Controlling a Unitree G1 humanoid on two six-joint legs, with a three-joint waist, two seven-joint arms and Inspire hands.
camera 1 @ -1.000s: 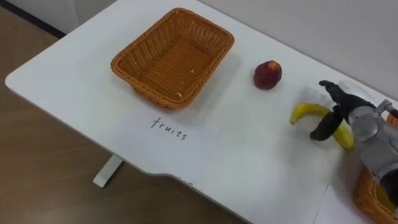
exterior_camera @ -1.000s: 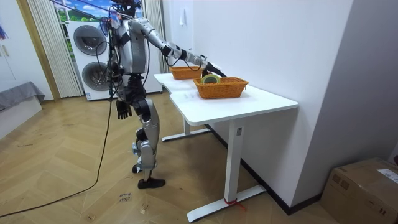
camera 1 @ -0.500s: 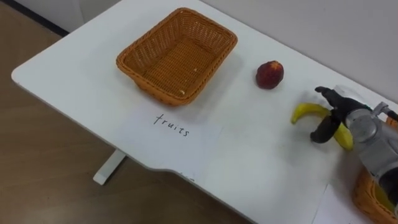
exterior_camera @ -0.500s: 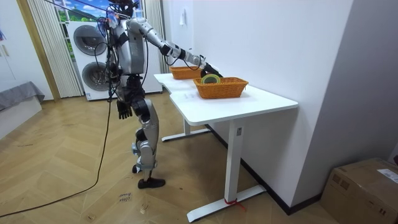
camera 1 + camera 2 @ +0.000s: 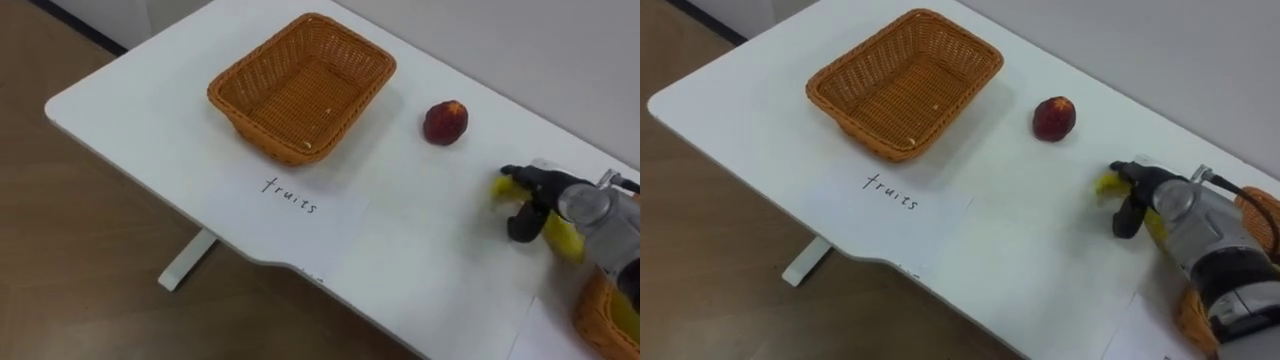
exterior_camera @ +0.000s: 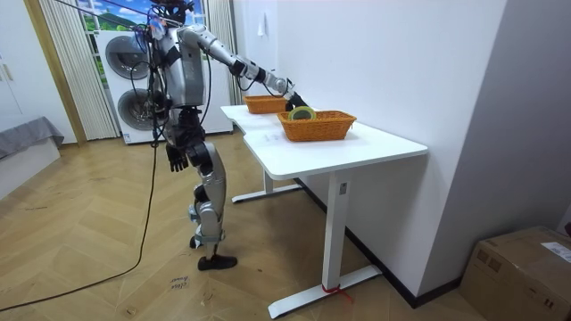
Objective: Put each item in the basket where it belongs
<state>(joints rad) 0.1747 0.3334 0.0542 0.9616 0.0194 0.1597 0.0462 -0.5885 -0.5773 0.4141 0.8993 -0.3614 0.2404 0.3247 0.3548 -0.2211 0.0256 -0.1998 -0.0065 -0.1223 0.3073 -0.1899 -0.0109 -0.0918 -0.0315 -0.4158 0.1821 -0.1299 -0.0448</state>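
A yellow banana [image 5: 562,240] lies on the white table [image 5: 420,260] at the right, and my right hand [image 5: 572,205] has its fingers and thumb open over it. A red peach [image 5: 446,122] sits alone further back. The empty wicker fruit basket [image 5: 262,140] stands at the back left, with a paper label [image 5: 290,197] before it. In the room view I stand at the table's long side, right arm stretched over it. My left hand [image 6: 177,159] hangs relaxed at my side.
A second wicker basket [image 5: 603,322] shows at the lower right corner; in the room view this basket [image 6: 332,129] holds a green tape roll [image 6: 303,113]. The table's front edge runs diagonally, with wooden floor [image 5: 90,290] below.
The camera has shifted, so the whole scene slid right. My right hand has moved down over the banana, which is now mostly covered.
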